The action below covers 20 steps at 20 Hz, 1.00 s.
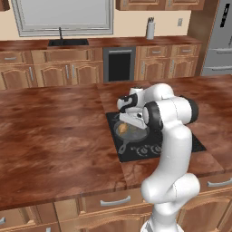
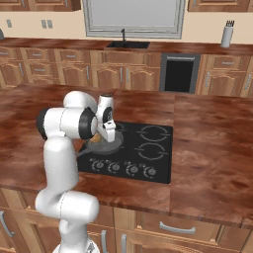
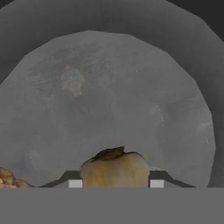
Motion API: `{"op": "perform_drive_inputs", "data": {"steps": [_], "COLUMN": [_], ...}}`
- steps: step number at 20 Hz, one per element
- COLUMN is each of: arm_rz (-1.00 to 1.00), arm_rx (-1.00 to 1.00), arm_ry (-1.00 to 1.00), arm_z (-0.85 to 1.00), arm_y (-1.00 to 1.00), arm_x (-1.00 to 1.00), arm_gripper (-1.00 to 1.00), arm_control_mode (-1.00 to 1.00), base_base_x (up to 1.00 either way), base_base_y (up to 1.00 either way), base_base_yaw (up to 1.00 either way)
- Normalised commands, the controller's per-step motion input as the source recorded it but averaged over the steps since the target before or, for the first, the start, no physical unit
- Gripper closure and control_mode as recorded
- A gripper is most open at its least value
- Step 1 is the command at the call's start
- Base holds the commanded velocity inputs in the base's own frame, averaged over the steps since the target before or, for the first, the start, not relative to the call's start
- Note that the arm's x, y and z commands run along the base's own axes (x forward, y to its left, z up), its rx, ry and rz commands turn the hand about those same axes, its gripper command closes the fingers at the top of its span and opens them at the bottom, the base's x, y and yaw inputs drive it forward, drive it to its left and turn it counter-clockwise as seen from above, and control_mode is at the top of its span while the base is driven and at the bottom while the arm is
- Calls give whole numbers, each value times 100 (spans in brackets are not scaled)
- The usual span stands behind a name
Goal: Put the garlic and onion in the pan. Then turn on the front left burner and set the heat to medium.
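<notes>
My gripper (image 3: 116,183) is shut on the garlic (image 3: 114,168), a pale yellowish bulb with a brown top, and holds it just above the floor of the pan (image 3: 109,87). The golden-brown onion (image 3: 8,178) lies inside the pan at the lower left edge of the hand view. From the left base view, the gripper (image 1: 128,120) hangs over the dark skillet (image 1: 138,134), with the onion (image 1: 122,129) lying in it. The skillet (image 2: 109,145) sits on the front left of the black cooktop (image 2: 160,165), covering the front left burner.
A row of round control knobs (image 2: 123,168) runs along the cooktop's front edge. Two grey burner rings (image 2: 152,133) lie to the right of the pan. Brown island counter (image 1: 54,136) surrounds the cooktop. My own white arm stands close in front of the pan.
</notes>
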Motion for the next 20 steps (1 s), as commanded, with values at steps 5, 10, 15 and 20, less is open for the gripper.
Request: {"op": "perform_drive_inputs", "data": {"steps": [5,10,15,20], "arm_rz": [0,0,0,0], "arm_rx": [0,0,0,0], "arm_ry": [0,0,-4,-14], "arm_z": [-24,-10,-1,1], "arm_y": [14,9,0,0], "arm_x": [20,4,-2,-7], "arm_gripper": [-100,-100,-100,-100], "arm_control_mode": [-100,-100,-100,-100], "base_base_x": [0,0,0,0], "base_base_y": [0,0,0,0], "base_base_yaw": [0,0,0,0]}}
